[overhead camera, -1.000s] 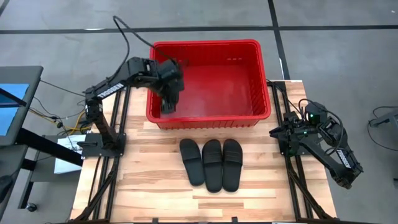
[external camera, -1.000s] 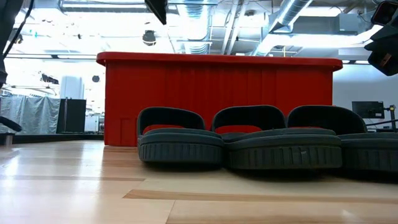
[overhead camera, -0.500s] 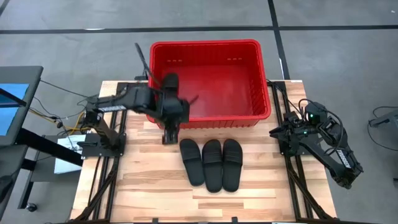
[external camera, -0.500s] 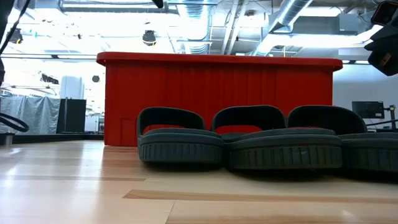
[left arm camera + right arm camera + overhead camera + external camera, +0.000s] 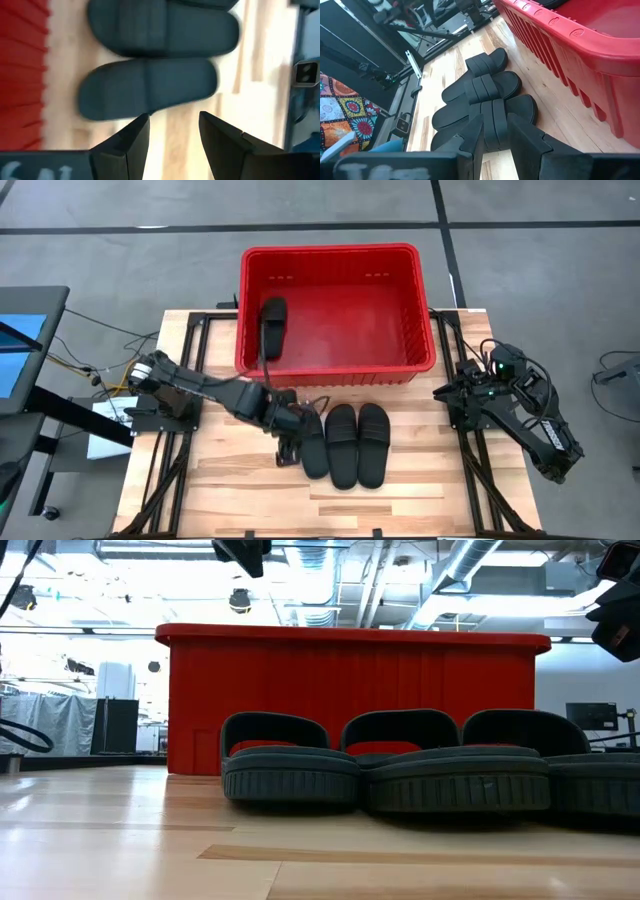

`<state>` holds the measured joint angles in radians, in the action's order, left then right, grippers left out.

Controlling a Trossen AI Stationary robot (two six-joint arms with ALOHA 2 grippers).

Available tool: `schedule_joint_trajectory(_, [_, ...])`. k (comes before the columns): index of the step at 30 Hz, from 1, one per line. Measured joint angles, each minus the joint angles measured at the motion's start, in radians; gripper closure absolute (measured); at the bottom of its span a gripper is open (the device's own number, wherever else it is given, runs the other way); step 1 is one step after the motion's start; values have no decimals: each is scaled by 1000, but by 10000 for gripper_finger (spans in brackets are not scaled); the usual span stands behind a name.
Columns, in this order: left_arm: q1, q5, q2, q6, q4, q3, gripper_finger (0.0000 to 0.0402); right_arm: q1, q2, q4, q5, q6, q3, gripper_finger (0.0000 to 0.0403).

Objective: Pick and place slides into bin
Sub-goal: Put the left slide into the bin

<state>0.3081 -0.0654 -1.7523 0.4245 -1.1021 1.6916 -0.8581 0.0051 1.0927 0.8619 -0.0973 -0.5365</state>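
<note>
One black slide [image 5: 272, 327] lies inside the red bin [image 5: 425, 290] at its nine-o'clock wall; three slides [image 5: 340, 442] sit in a row at the bin's six o'clock; my left gripper [image 5: 290, 442], fingers spread and empty, hovers beside the nearest slide [image 5: 150, 85]; my right gripper [image 5: 447, 394] waits at three o'clock, spread too.

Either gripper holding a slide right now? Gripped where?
Nothing held. Left gripper is open beside the nearest slide on the table; right gripper is open, empty.
</note>
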Motion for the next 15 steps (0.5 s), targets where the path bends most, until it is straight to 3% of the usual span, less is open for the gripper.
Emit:
schedule_joint_trajectory(7, [87, -45, 0, 134, 272, -128, 239, 0, 0, 0, 0, 0, 0, 326])
schedule_joint_trajectory(15, [155, -136, 0, 284, 308, -211, 239, 0, 0, 0, 0, 0, 0, 326])
